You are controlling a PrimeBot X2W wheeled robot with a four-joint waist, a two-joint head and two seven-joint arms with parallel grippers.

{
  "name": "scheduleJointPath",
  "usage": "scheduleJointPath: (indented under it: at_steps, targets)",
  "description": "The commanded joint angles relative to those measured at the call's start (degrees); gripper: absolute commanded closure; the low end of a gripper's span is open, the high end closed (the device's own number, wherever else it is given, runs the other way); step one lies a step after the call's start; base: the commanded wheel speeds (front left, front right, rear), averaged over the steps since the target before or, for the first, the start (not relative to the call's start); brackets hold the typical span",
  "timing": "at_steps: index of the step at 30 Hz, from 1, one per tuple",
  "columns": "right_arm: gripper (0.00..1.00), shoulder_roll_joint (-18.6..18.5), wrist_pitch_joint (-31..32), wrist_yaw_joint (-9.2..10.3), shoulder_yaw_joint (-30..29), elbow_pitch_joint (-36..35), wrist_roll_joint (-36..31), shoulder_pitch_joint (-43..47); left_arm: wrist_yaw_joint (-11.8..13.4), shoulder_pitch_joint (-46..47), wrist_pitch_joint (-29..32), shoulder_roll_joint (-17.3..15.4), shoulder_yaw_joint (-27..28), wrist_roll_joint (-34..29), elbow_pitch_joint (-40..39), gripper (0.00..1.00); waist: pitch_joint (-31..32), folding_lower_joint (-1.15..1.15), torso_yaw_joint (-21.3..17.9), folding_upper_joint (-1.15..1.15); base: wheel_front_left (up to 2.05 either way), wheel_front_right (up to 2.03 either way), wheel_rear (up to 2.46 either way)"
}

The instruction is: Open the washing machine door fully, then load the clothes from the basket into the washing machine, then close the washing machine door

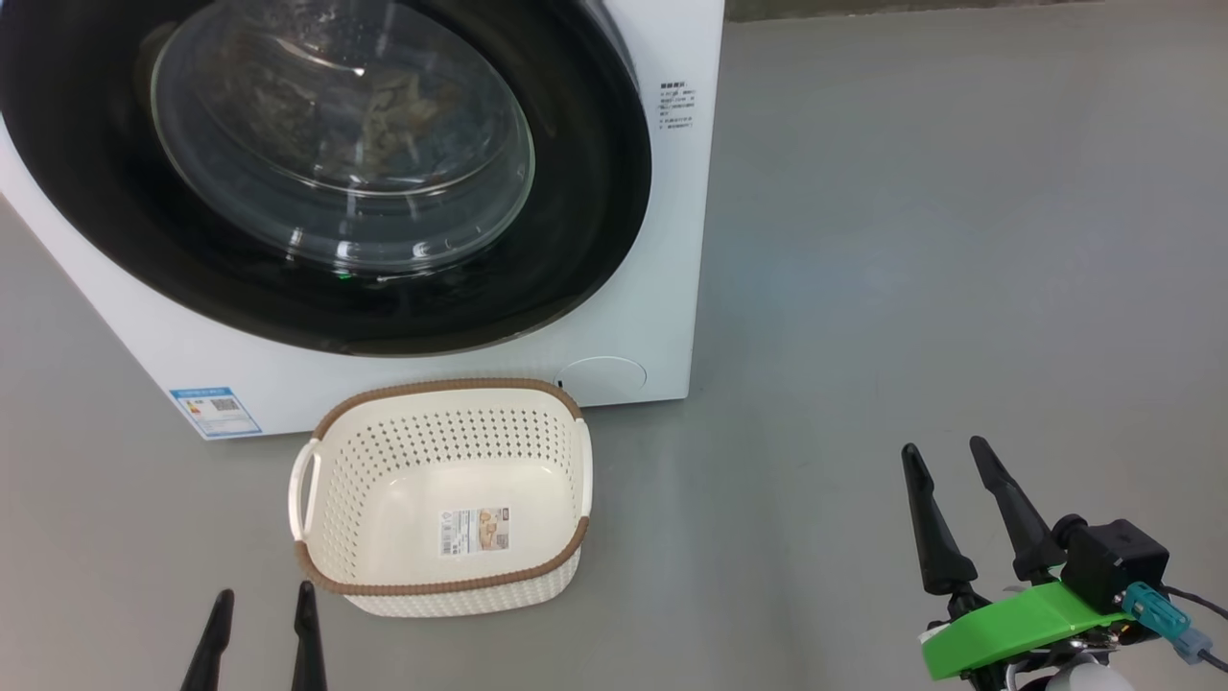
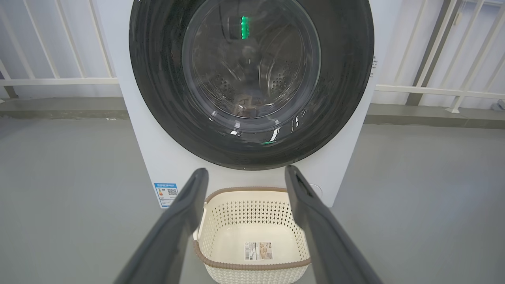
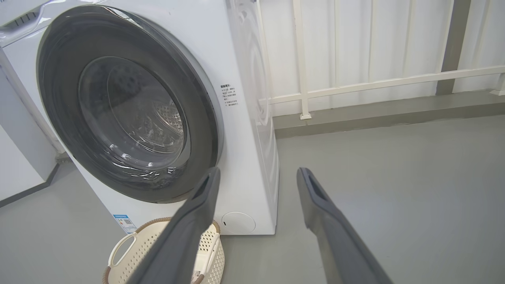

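Observation:
The white washing machine [image 1: 638, 317] stands on the floor with its round black washing machine door [image 1: 576, 221] shut flat against the front. Behind the door's glass I make out only dim pale shapes, so the clothes are hidden. The cream basket [image 1: 441, 388] sits just before the machine, holding nothing but a label sticker. My left gripper [image 1: 264, 593] is open at the basket's near left corner, clear of it. The right gripper [image 1: 944, 446] is open over bare floor to the right. In the left wrist view the gripper [image 2: 246, 170] points at the door [image 2: 343, 79] above the basket [image 2: 252, 190].
Grey floor stretches wide to the right of the machine. A white railing [image 3: 355, 85] and a low kerb [image 3: 375, 114] run behind. Another white unit [image 3: 15, 165] stands at the machine's left. A round hatch [image 1: 602, 377] and blue sticker [image 1: 213, 411] mark the lower front.

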State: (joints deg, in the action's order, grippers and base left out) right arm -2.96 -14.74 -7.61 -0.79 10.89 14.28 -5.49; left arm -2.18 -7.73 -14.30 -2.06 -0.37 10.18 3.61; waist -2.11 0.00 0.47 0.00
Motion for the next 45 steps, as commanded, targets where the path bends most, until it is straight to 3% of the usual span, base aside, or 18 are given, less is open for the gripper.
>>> scheduleJointPath:
  at_steps: [1,45]
  targets:
    - [0.0,0.1,-0.3,0.12,1.5,-1.7,0.0,0.0,0.6,0.6,-0.7,-0.8,1.8,-0.3,-1.7,0.0,0.3,0.0,0.0,0.0,0.0,0.0,0.0]
    - [0.0,0.1,-0.3,0.12,1.5,-0.6,0.6,1.6,1.4,-1.3,-0.7,-0.8,0.3,-1.1,-2.8,0.0,1.4,0.0,0.0,0.0,0.0,0.0,0.0]
